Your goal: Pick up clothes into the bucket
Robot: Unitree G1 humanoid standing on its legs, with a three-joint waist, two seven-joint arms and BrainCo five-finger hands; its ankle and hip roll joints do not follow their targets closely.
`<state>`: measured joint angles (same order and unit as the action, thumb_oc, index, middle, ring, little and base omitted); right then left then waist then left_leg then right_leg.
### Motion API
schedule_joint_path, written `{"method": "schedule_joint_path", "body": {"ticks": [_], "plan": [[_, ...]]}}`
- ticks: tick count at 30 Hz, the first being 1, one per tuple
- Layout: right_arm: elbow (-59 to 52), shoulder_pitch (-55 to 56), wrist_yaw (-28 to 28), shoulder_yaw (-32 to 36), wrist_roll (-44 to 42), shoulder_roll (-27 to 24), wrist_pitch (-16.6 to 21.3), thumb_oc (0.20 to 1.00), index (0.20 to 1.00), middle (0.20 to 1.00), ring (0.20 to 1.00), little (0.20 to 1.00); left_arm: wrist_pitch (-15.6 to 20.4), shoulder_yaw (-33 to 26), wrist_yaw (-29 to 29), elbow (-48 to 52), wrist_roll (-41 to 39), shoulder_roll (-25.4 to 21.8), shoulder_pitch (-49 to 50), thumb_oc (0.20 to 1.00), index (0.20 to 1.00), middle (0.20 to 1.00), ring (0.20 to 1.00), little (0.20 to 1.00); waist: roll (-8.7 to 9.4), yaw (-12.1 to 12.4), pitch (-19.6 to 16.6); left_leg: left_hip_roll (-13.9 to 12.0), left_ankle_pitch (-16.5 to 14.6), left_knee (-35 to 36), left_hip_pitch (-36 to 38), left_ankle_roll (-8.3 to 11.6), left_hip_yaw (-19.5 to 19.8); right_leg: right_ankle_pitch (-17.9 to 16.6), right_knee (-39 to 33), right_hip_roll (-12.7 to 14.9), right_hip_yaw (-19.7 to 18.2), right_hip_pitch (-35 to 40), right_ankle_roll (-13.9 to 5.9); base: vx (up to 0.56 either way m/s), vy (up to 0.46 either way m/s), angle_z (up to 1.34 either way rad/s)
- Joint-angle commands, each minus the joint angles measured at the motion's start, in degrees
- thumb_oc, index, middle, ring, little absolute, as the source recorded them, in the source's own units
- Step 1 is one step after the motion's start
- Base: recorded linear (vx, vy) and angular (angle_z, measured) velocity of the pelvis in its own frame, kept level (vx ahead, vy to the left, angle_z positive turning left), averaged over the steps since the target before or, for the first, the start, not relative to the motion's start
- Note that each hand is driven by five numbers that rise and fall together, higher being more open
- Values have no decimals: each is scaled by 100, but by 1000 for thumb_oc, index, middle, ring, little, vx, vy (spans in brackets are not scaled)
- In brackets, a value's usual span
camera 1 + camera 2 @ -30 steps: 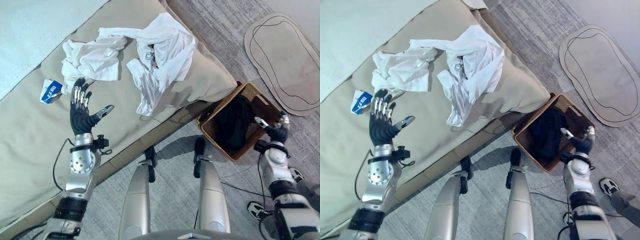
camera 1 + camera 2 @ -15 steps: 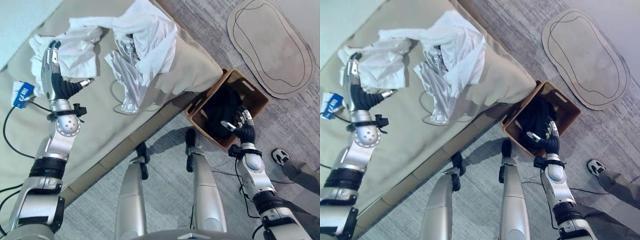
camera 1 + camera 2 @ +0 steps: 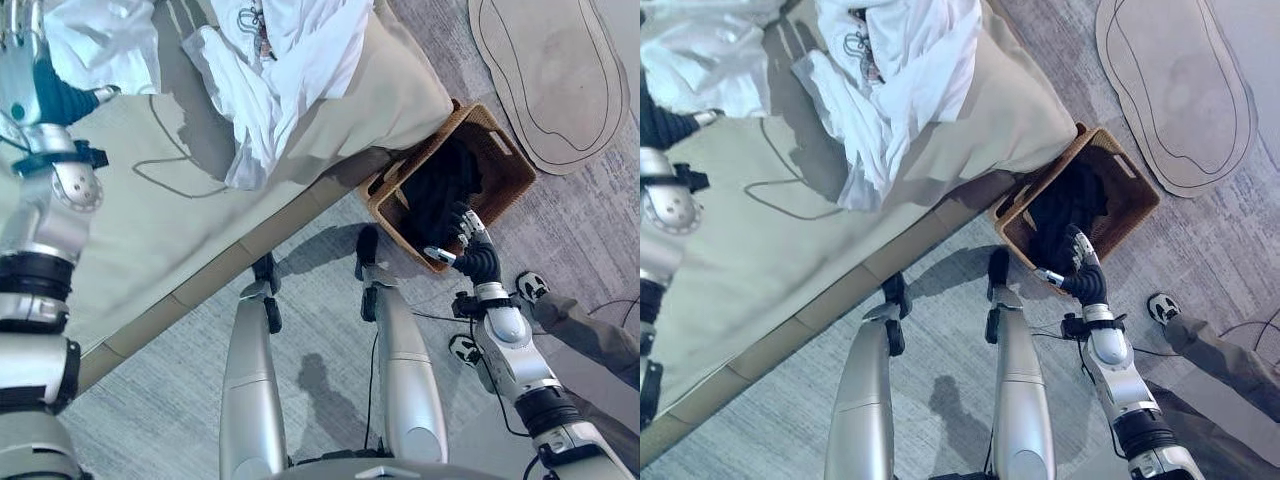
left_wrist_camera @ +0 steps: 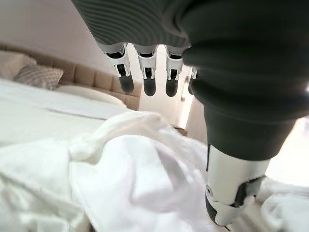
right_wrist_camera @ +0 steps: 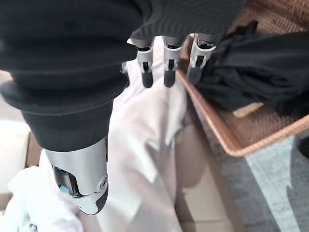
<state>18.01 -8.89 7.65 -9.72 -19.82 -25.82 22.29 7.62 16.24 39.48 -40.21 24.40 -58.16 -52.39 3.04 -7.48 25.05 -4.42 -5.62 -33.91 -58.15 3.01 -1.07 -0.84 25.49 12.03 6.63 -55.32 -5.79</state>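
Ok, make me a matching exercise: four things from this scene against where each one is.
Things:
1. white clothes
2. black garment
3. basket
4. right hand

Places:
A. inside the basket
B. on the floor beside the bed
C. heaped on the bed
D. at the basket's near rim

Pairs: 1-C, 2-A, 3-B, 4-D

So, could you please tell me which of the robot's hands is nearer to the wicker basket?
The right hand: it hovers open at the wicker basket's near rim. The left hand is far across the bed, open by the white clothes.
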Motion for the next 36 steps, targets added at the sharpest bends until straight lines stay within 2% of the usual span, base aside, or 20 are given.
{"method": "schedule_joint_path", "body": {"ticks": [1,4,8,11,14,19,20,21,22,23,27,31,36], "plan": [[-524,427,-93,-82,-283,-180,354,1000,1000,1000,1000,1000,-271,125,150,-498,86,-519,-444,1000,1000,1000,1000,1000,105,-63,-307,-91,-4,-102,-459,106,217,-474,-721,557,-12,314,-720,0,0,0],[-510,431,-111,-140,-327,-131,344,1000,1000,1000,1000,1000,-244,592,118,-652,45,-633,-1069,1000,1000,1000,1000,1000,159,-73,-303,-84,2,-107,-563,115,229,-573,-889,570,74,314,-770,0,0,0],[-497,445,-204,-223,-427,-116,389,1000,1000,1000,1000,1000,-210,917,114,-794,122,-826,-1351,1000,1000,1000,1000,1000,164,-84,-356,-72,5,-95,-615,110,280,-620,-989,569,129,325,-797,7,3,1],[-488,455,-283,-279,-497,-135,401,1000,1000,1000,1000,1000,-177,1419,12,-985,168,-885,-1792,1000,1000,1000,1000,1000,175,-113,-405,-102,0,-97,-641,106,272,-646,-1035,572,159,332,-809,0,0,0],[-444,386,-325,-313,-487,-193,391,1000,1000,1000,1000,1000,-69,2127,-571,-1372,252,-960,-2184,1000,1000,1000,1000,1000,139,-151,-427,-112,14,-59,-650,95,239,-700,-1148,570,177,348,-817,1,10,0],[-418,354,-381,-268,-464,-175,362,1000,1000,1000,1000,1000,83,2648,-1056,-1623,240,-929,-2584,1000,1000,1000,1000,1000,124,-186,-422,-125,40,-4,-673,82,219,-758,-1233,553,158,322,-819,-3,21,-1],[-426,389,-427,-214,-460,-187,366,1000,1000,1000,1000,1000,161,2889,-1201,-1573,408,-1028,-2593,555,555,555,555,555,115,-200,-423,-128,39,10,-680,77,194,-778,-1263,545,154,300,-823,-6,34,-3],[-428,392,-429,-213,-461,-185,366,1000,1000,1000,1000,1000,165,2898,-1202,-1578,407,-1027,-2601,464,464,464,464,464,118,-198,-425,-128,39,11,-681,77,192,-778,-1264,545,152,298,-823,-7,37,-4],[-430,404,-463,-181,-498,-189,359,1000,1000,1000,1000,1000,173,2940,-1321,-1601,429,-1045,-2555,200,200,200,200,200,110,-203,-422,-123,41,5,-692,77,179,-789,-1271,539,142,280,-829,-3,35,-4],[-411,465,-499,-91,-543,-190,350,1000,1000,1000,1000,1000,240,2926,-1572,-1505,395,-1057,-2446,200,200,200,200,200,93,-207,-430,-124,36,9,-700,69,160,-801,-1280,549,133,261,-835,-3,35,-3],[-317,519,-556,-4,-613,-137,326,1000,1000,1000,1000,1000,260,2776,-1710,-1443,278,-1035,-2304,200,200,200,200,200,73,-218,-448,-130,31,-2,-708,58,151,-811,-1269,567,122,237,-845,-1,9,-2],[-283,523,-620,-8,-624,-120,300,1000,1000,1000,1000,1000,338,2494,-1752,-1580,152,-999,-2037,200,200,200,200,200,59,-224,-486,-135,44,13,-669,59,114,-825,-1255,576,109,231,-840,0,0,0],[-234,486,-608,-4,-599,-44,280,1000,1000,1000,1000,1000,386,2135,-1786,-1294,45,-982,-1665,200,200,200,200,200,17,-171,-503,-120,84,108,-562,68,119,-827,-1241,595,132,290,-841,0,0,0]]}}
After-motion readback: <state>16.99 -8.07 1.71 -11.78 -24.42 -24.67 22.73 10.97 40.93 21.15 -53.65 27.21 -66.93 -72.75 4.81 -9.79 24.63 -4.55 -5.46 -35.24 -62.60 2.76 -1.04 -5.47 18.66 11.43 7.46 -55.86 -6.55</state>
